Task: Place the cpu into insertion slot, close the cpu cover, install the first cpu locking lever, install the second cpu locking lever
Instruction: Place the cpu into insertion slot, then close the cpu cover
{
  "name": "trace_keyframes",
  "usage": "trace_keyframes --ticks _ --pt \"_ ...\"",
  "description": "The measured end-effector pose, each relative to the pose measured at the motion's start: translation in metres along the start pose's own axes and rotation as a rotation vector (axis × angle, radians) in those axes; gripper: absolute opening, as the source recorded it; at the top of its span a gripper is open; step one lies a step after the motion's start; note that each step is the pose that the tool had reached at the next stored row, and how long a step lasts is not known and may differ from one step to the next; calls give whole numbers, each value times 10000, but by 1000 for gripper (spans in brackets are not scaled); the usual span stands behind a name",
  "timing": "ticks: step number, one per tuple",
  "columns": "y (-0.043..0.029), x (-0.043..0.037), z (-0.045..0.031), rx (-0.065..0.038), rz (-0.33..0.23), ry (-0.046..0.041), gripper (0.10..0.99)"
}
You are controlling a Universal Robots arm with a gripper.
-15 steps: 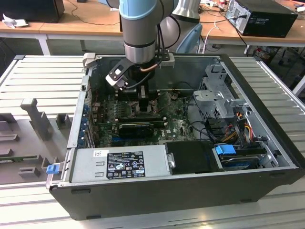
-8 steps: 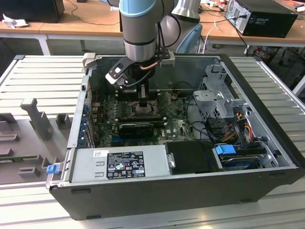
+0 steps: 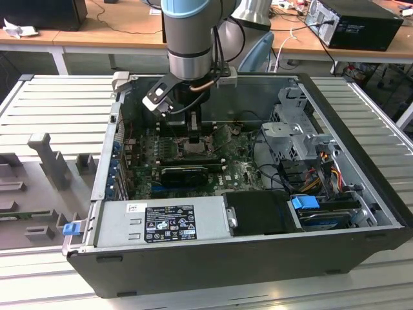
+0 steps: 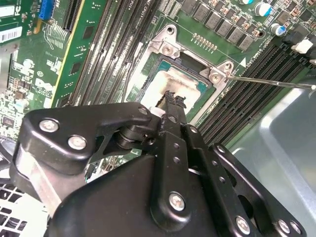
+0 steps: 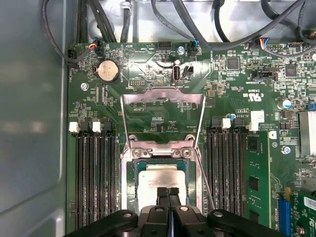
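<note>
Lab bkgd: wooden desks [image 3: 110, 35] run across 12 o'clock in the exterior view, w/ cables + boxes on them. Nearer, a grey slatted desk [image 3: 64, 97] carries the open PC case [image 3: 226, 265] at centre. Robot arm [image 3: 190, 39] drops in from 12 o'clock over the case's 11 o'clock quarter. PSU [image 3: 161, 223] lies along the case's 7 o'clock edge, drive cage [image 3: 293, 139] w/ cables at 3 o'clock. Green motherboard [image 3: 239, 171] lies on the case floor. Black tool [image 5: 168, 191] hangs over the socket, fingers clenched tip to tip w/ nothing between. Tips are right at the chip's top face; can't tell if they touch. Sq. insertion slot [image 5: 158, 152] sits betw. two banks of black memory slots [image 5: 94, 173]. Metal cpu cover [image 5: 163, 94] is hinged open, off the chip. Small cpu [image 5: 159, 177] lies flat inside the slot, silvery top up. Thin wire locking lever [image 5: 204, 181] is unlatched, slanting out over the memory slots.
</note>
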State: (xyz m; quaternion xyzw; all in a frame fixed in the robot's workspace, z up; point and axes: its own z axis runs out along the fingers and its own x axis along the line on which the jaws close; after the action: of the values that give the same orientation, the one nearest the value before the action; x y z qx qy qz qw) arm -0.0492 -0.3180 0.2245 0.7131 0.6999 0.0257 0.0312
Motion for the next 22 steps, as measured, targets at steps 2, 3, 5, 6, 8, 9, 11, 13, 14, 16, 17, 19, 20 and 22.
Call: trace_keyframes --ticks 2,3,5,6,8,9,11,13,14,16,17,19,20,22 --pt "0 -1 -10 1 -2 -15 106" --pt "1 0 -11 0 -2 -13 106" --pt "17 0 -11 24 -1 -13 106" --pt "82 -13 -5 84 6 94 106" --pt "145 -16 0 114 8 98 106" --pt "174 -16 2 125 6 99 106" --pt "261 -15 9 187 8 98 106" --pt "288 -16 3 314 6 93 106" --pt "290 -16 -18 353 6 92 106" --pt "318 -15 -314 420 3 94 106" --pt "338 -15 -330 437 6 93 106" --pt "391 -13 -334 477 6 99 106" --pt "433 -13 -338 516 8 107 106" --pt "589 -10 -329 598 -50 158 106"
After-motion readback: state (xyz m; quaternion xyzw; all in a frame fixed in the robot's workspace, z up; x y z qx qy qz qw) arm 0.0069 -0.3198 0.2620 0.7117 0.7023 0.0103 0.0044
